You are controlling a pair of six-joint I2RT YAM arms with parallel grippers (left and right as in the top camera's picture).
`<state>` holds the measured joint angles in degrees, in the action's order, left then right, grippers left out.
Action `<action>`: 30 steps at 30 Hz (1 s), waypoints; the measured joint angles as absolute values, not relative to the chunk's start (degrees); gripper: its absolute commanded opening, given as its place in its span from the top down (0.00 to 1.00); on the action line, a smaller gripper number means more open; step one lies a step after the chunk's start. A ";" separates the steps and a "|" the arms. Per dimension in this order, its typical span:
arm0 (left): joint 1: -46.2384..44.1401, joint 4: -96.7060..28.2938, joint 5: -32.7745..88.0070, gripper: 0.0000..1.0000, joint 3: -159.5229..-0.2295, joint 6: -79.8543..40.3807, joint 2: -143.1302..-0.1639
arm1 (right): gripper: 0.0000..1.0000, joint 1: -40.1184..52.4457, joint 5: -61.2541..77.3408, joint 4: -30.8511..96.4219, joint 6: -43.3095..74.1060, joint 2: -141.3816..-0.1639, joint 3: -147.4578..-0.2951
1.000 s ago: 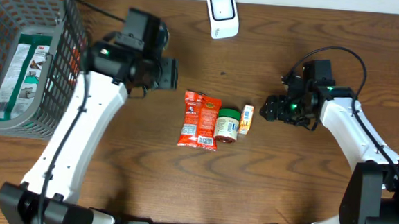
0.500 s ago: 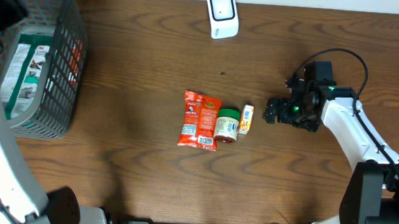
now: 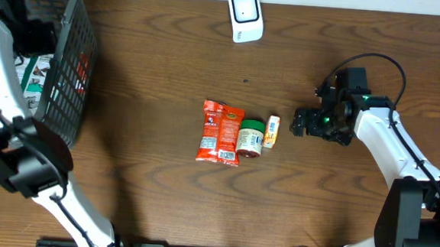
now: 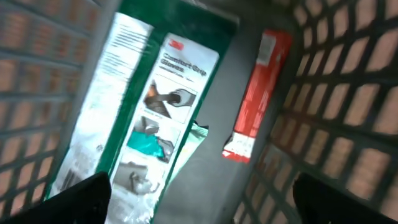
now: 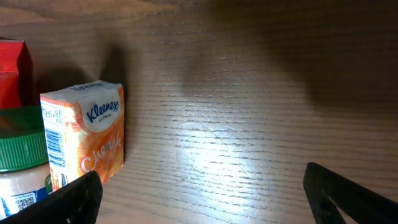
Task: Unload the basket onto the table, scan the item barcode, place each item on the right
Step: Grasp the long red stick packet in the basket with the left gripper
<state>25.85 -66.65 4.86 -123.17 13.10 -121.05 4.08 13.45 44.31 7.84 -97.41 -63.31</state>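
Three items cluster dead centre: red foil snack pouch [image 3: 220,131], green-lidded plastic jar [image 3: 250,138], orange Kleenex tissue pack [image 3: 271,132]. Right gripper [image 3: 300,122], spread and empty, at their 3 o'clock; left gripper [image 4: 211,198], spread, over grey mesh basket [image 3: 74,61] at 9. Risk: pack sits against jar, so closing could shove both.

basket [image 3: 72,62]: its left side runs off my overhead view.
green packet [image 4: 152,118]: blurred on my left wrist feed, small print unreadable.
jar [image 5: 18,169]: cut by my right wrist view's left and bottom edges.
red pouch [image 5: 11,65]: only a corner shows there.
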 measured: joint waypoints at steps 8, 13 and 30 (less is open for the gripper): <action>28.12 -67.31 12.67 0.05 -123.17 21.80 -126.48 | 0.01 4.08 13.45 44.31 7.84 -97.41 -63.31; 28.23 -67.48 14.83 0.06 -123.17 24.75 -129.91 | 0.01 4.08 13.45 44.31 7.84 -97.41 -63.31; 28.18 -60.05 19.42 0.28 -114.69 27.29 -132.97 | 0.01 4.08 13.45 44.31 7.81 -97.41 -63.31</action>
